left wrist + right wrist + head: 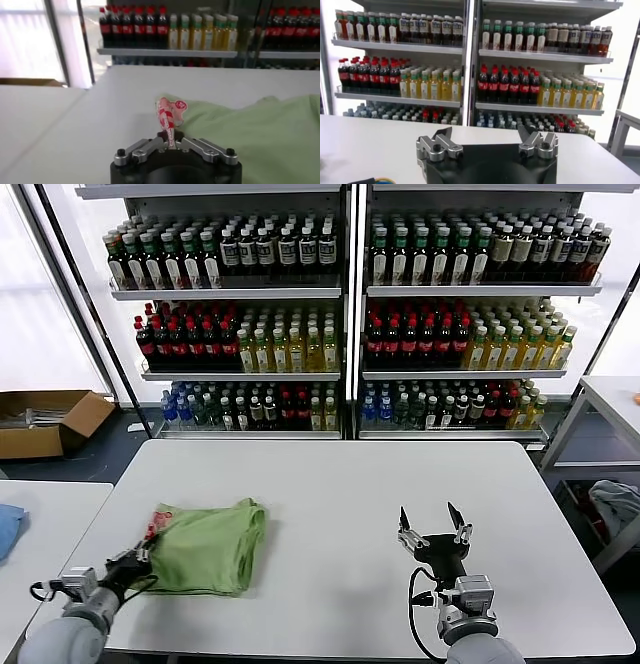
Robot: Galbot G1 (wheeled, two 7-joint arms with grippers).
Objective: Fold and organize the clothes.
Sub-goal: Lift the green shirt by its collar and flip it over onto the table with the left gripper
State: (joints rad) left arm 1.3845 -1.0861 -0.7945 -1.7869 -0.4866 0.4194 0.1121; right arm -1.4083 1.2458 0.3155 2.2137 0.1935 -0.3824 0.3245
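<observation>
Our left gripper [171,142] pinches the shirt's [207,546] red-and-white printed edge, its fingers closed and not hidden by fabric. Our right gripper [433,527] hangs open above the bench [330,484], apart from the shirt.

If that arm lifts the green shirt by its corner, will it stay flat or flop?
Probably flop: the green shirt lies in soft rumples. Its printed corner already bunches where the left gripper pinches it. It looks light and would likely drag rather than slide.

White table [330,484], light green shirt [210,546] lying crumpled flat near its left front edge
</observation>
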